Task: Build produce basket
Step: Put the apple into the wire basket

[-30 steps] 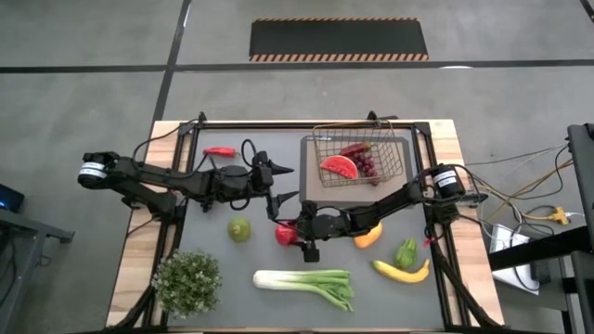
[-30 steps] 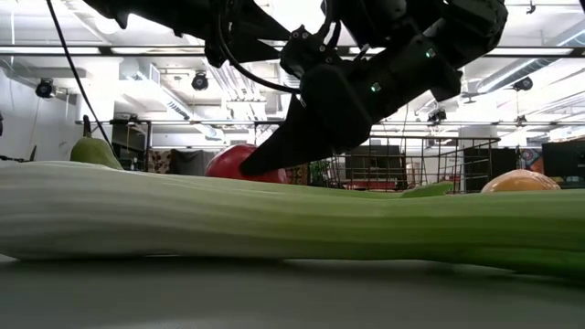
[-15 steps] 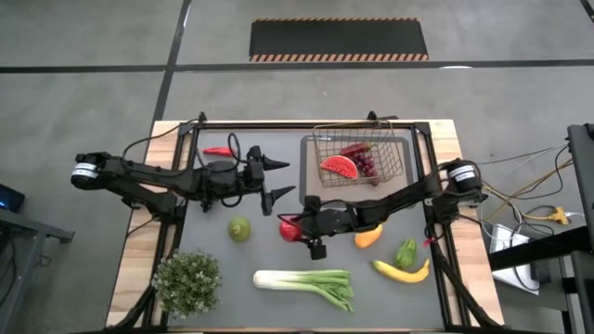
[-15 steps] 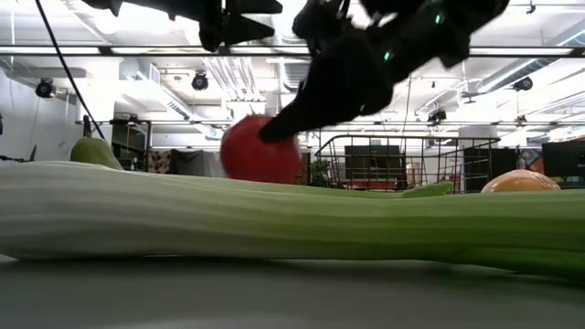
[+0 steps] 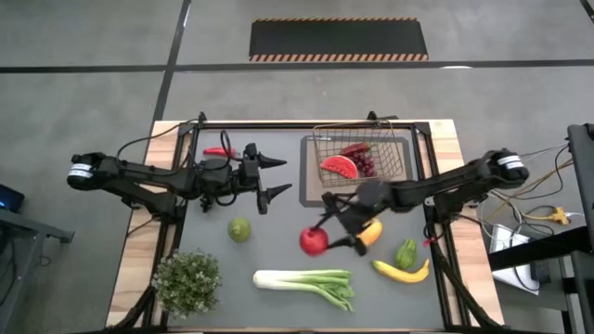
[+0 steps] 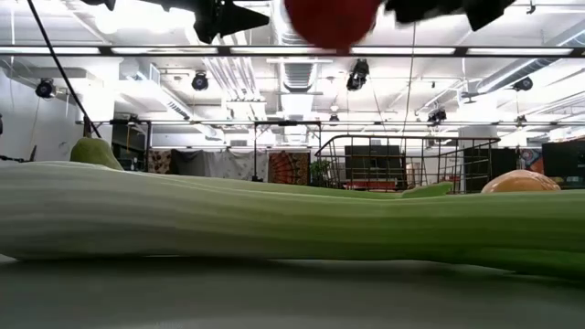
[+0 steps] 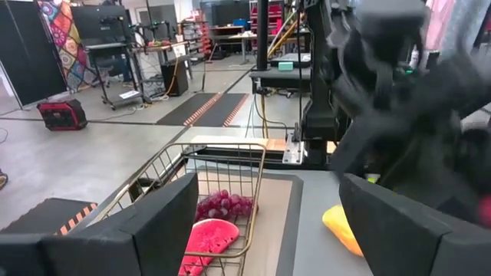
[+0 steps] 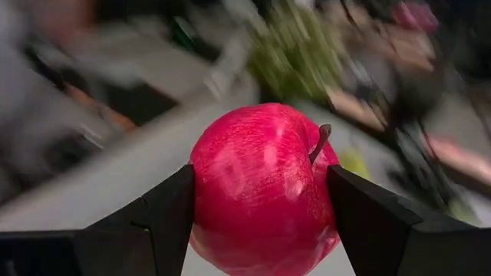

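Observation:
My right gripper (image 5: pixel 320 237) is shut on a red apple (image 5: pixel 312 242) and holds it high above the table's middle; the apple shows at the top of the low view (image 6: pixel 331 16). The wire basket (image 5: pixel 401 160) stands at the far right and holds a watermelon slice (image 5: pixel 339 168), purple grapes (image 5: pixel 367 166) and a red chilli (image 5: pixel 355 148). My left gripper (image 5: pixel 276 179) is open and empty, left of the basket. The basket also shows in the left wrist view (image 7: pixel 230 157). My right gripper pinches the apple's two opposite sides (image 8: pixel 201 192) between its two fingers (image 8: pixel 153 218). The stem (image 8: pixel 321 142) points off to one side. The fingers come from the table's right. The apple is lifted clear of the table.
A leek (image 5: pixel 306 282) lies near the front edge, and a potted plant (image 5: pixel 188 281) stands at the front left. A green fruit (image 5: pixel 239 229), a second chilli (image 5: pixel 219 151), a mango (image 5: pixel 371 234), a green pepper (image 5: pixel 406 252) and a banana (image 5: pixel 401 271) lie on the mat.
My right gripper has lifted the red apple off the table, high up and a little toward the right edge. My left gripper has drawn back a little toward the table's left edge, staying open.

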`<state>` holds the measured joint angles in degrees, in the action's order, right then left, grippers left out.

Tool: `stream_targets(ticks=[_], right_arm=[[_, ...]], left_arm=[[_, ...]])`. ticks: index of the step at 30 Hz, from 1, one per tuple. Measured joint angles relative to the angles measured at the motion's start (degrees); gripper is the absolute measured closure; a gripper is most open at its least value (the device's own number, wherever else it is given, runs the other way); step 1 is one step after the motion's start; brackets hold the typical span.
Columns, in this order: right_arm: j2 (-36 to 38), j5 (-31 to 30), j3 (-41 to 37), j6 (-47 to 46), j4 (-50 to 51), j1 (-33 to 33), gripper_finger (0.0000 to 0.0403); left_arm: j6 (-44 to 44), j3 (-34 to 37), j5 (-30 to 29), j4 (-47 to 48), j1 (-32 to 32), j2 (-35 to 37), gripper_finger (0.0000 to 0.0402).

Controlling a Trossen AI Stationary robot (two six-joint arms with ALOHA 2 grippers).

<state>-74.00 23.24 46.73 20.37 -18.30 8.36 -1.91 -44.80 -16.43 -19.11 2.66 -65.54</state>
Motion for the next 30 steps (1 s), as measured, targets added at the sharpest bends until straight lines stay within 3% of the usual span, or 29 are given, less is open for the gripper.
stream_targets(ticks=[4, 7, 10, 15, 17, 18, 20, 25, 27, 30], right_arm=[[3.0, 17.5, -2.5, -1.6, -9.1, -2.0, 0.0152], [3.5, 24.6, -2.7, -3.3, -15.0, -2.2, 0.0152], [3.4, 27.2, -2.7, -3.9, -18.2, -2.1, 0.0152], [3.4, 26.0, -2.7, -5.2, -18.4, -2.2, 0.0152], [3.7, 19.6, -2.7, -7.6, -18.1, -2.1, 0.0152], [4.1, 13.0, -2.7, -9.1, -16.9, -2.1, 0.0152], [5.4, -3.2, -1.5, -10.6, -10.9, -2.2, 0.0152], [5.8, -47.7, 5.2, -11.3, 16.6, -3.4, 0.0152], [4.3, -55.9, 7.5, -13.5, 25.0, -5.4, 0.0152], [2.4, -57.5, 10.2, -18.4, 34.2, -9.8, 0.0152]], left_arm=[[-0.4, 0.0, 0.1, -0.1, 0.0, 0.0, 0.0102], [-0.4, 0.0, 0.1, -0.1, 0.0, 0.0, 0.0102], [-0.4, 0.0, 0.1, -0.1, 0.0, 0.0, 0.0102], [-0.4, 0.0, 0.1, 0.0, 0.0, 0.0, 0.0102], [-0.5, 0.0, 0.1, 0.1, 0.0, 0.0, 0.0102], [-0.5, 0.0, 0.1, 0.1, 0.0, 0.0, 0.0102], [-0.6, 0.0, 0.1, 0.0, 0.0, 0.0, 0.0102], [-2.0, 0.0, 0.1, 0.0, 0.0, 0.5, 0.0102], [-2.8, 0.0, 0.1, 0.1, 0.0, 0.5, 0.0102], [-4.4, 0.0, 0.1, -0.1, 0.0, 0.4, 0.0102]])
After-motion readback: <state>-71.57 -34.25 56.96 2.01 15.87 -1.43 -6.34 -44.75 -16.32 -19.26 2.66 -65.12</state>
